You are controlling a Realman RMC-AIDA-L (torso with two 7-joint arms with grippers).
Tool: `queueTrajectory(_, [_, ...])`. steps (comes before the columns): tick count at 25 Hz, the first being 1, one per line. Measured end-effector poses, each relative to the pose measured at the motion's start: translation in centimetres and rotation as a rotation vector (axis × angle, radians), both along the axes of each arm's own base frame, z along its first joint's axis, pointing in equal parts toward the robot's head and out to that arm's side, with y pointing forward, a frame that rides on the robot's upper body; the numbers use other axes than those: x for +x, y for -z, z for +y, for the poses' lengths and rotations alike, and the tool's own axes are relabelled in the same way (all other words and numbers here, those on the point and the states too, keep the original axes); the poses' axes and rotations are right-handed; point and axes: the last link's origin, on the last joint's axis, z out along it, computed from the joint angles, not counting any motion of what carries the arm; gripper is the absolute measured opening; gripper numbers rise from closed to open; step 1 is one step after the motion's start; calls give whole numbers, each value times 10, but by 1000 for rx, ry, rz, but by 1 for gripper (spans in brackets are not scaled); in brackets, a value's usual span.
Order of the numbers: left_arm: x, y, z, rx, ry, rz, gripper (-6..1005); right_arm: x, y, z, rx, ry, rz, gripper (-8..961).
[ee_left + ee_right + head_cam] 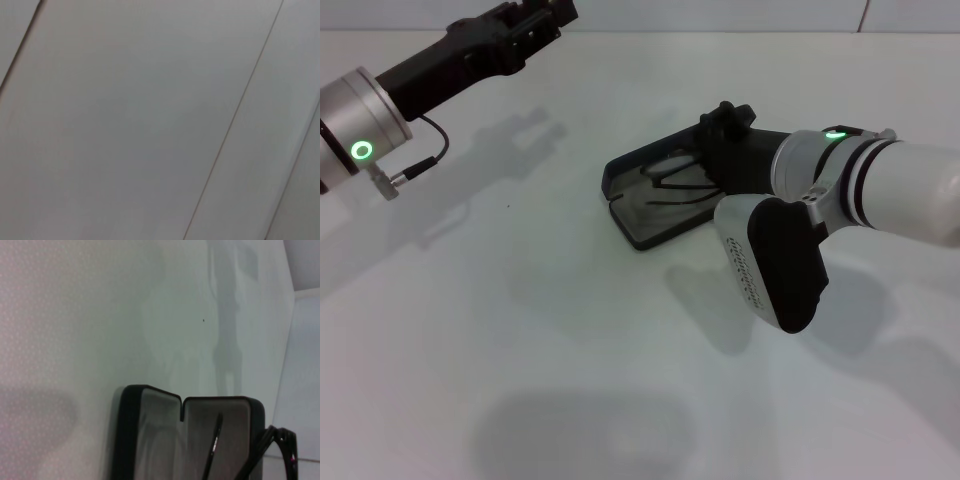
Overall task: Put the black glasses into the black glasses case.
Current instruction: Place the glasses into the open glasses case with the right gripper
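The black glasses case [638,222] lies open on the white table at the middle, grey lining up. The black glasses [672,184] are held over it, thin frame and temple arms across the lining. My right gripper [728,118] hangs over the case's right end, closed on the glasses. In the right wrist view the open case [131,440] shows both halves, with one slim temple arm [215,439] held above the lining. My left gripper [532,22] is raised at the far left, away from the case.
The white table [520,350] spreads bare around the case, with arm shadows on it. My right arm's white and black wrist [790,250] hangs over the table just right of the case. The left wrist view shows only pale panels.
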Motion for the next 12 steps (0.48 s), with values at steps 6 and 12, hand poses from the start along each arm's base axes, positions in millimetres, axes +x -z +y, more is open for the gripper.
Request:
queueTrajectory(6, [-1, 0, 0, -2, -2, -2, 601, 3, 2, -1, -3, 0, -12, 82])
queueTrajectory(12, [0, 1, -1, -3, -3, -4, 604, 4, 2, -1, -3, 1, -12, 88])
